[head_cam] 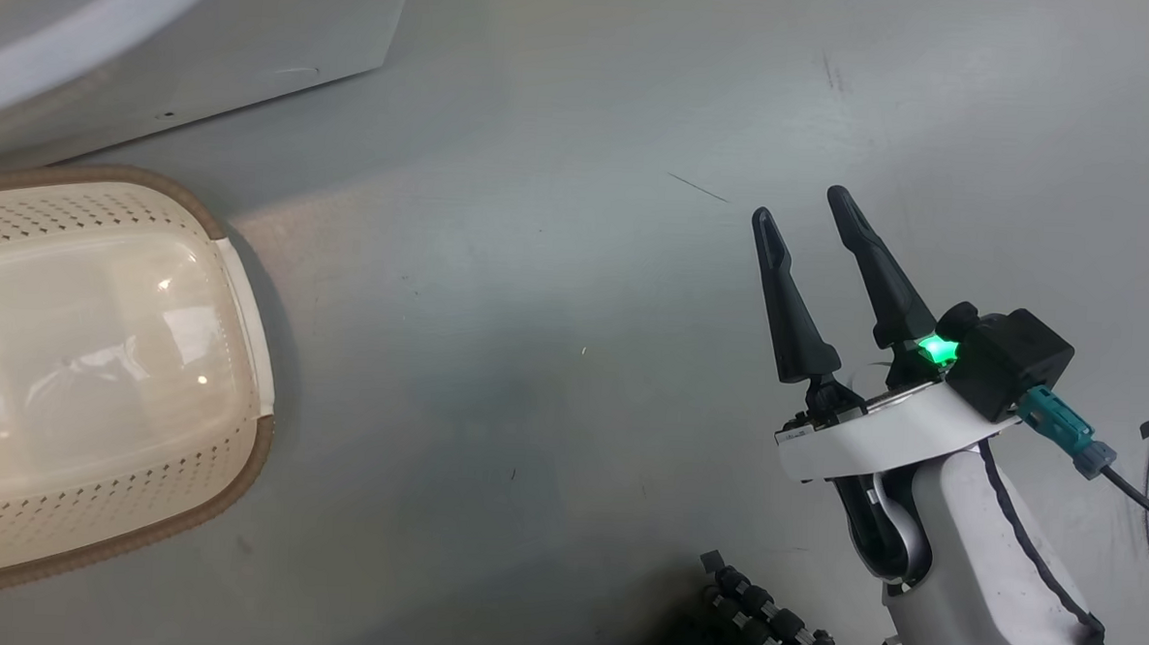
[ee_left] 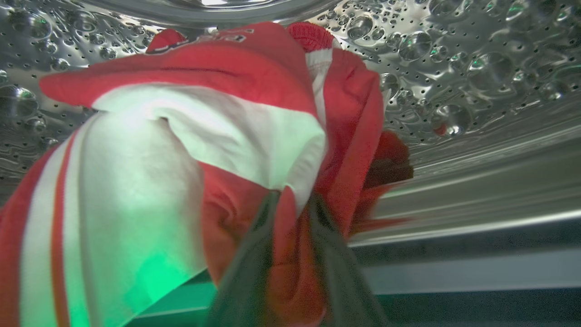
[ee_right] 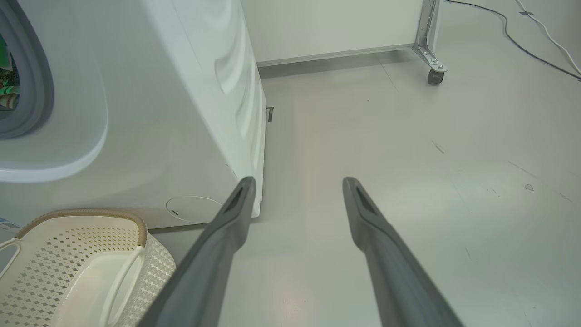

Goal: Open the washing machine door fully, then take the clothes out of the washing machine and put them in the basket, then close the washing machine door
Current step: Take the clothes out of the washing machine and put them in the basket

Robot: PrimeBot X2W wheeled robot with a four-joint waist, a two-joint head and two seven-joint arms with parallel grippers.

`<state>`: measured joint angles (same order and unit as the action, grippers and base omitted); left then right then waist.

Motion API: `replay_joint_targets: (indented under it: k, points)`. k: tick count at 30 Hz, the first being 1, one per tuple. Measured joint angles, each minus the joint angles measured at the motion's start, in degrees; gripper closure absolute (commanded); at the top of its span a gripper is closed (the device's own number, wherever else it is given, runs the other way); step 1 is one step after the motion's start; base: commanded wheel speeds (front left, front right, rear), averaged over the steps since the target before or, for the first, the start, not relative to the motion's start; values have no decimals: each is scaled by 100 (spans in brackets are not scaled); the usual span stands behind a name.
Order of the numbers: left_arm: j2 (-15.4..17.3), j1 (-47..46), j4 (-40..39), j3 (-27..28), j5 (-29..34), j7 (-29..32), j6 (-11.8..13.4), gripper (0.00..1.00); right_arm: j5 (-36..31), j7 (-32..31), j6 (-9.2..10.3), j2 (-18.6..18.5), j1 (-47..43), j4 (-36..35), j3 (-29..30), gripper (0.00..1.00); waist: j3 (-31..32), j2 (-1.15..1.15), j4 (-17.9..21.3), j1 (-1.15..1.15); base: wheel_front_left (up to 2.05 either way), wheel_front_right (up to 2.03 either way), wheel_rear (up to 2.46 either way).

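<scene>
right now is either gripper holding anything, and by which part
The left gripper pinches the clothes by a red fold beside the white panel. The right gripper is open and empty.

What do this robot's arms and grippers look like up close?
The right gripper has two long, tapering dark fingers on a white collar and smooth white forearm with a dark seam. Beside it: a glowing green light, a black box, a teal plug with a black cable.

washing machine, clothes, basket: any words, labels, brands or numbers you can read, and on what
No text can be quoted.
clothes: white marks on the red fabric near its top, too blurred to read.
washing machine: no legible print on its white front.
basket: none.
</scene>
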<state>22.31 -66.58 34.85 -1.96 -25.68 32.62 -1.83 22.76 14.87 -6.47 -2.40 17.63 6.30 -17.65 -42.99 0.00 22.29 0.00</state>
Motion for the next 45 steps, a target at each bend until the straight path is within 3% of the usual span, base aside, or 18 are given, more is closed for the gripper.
replay_joint_targets:
  k: [18, 33, 45]
  points:
    - [-146, 16, 183, 90, -145, -631, -201, 100, 32, 0, 10, -1, 124, 58, 115, 0, 119, 0, -186, 0, 0, 0, 0]
    - [-441, 795, 56, -37, -93, -1925, -360, 100, -285, 0, 10, -7, 130, 142, 322, 0, 436, 0, -508, 0, 0, 0, 0]
    - [-971, 1566, -283, -207, -13, -3144, -386, 100, -590, 0, 9, -12, 48, 254, 478, 0, 845, 0, -866, 0, 0, 0, 0]
